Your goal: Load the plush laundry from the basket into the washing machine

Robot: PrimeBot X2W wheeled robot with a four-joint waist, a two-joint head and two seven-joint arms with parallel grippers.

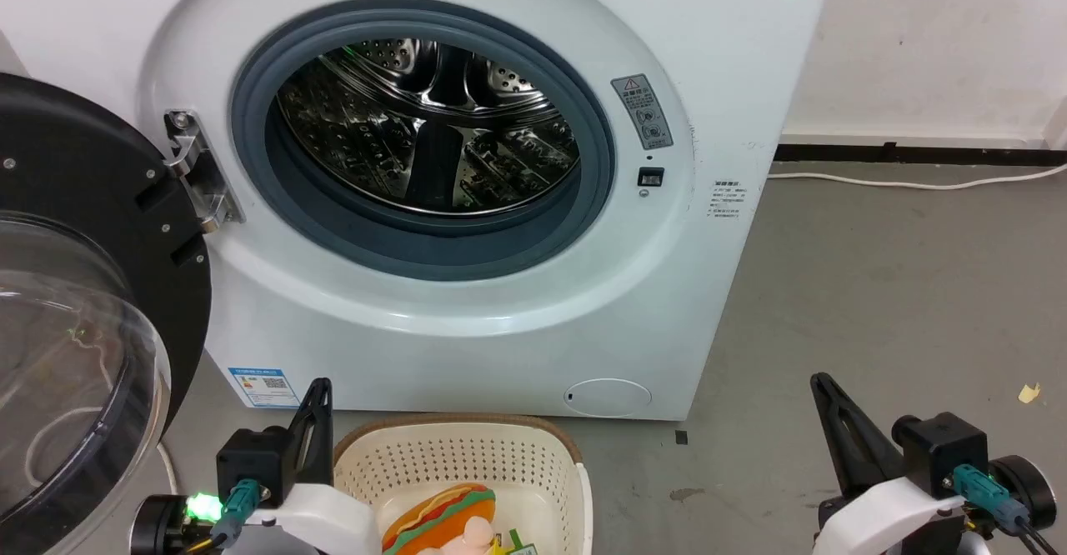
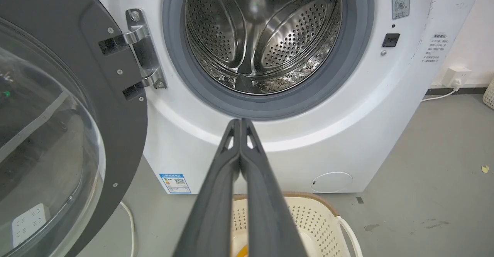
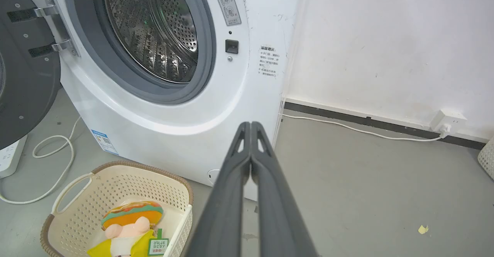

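Currently both tools are seen pressed together, with nothing pinched: left tool (image 2: 240, 122), right tool (image 3: 251, 125). The plush laundry (image 3: 131, 220) is found lying in the basket (image 3: 154, 171), just beneath the left tool and off to the left of the right tool. The washing machine (image 1: 467, 347) is faced by both tools, its door (image 1: 83, 205) swung open. The bundle is judged light, soft, squashy and saggy, not fragile. Hold is best taken across the fat orange hot-dog body, not the tag.

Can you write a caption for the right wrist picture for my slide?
Shut right gripper near the open washing machine; plush laundry lies in the basket.
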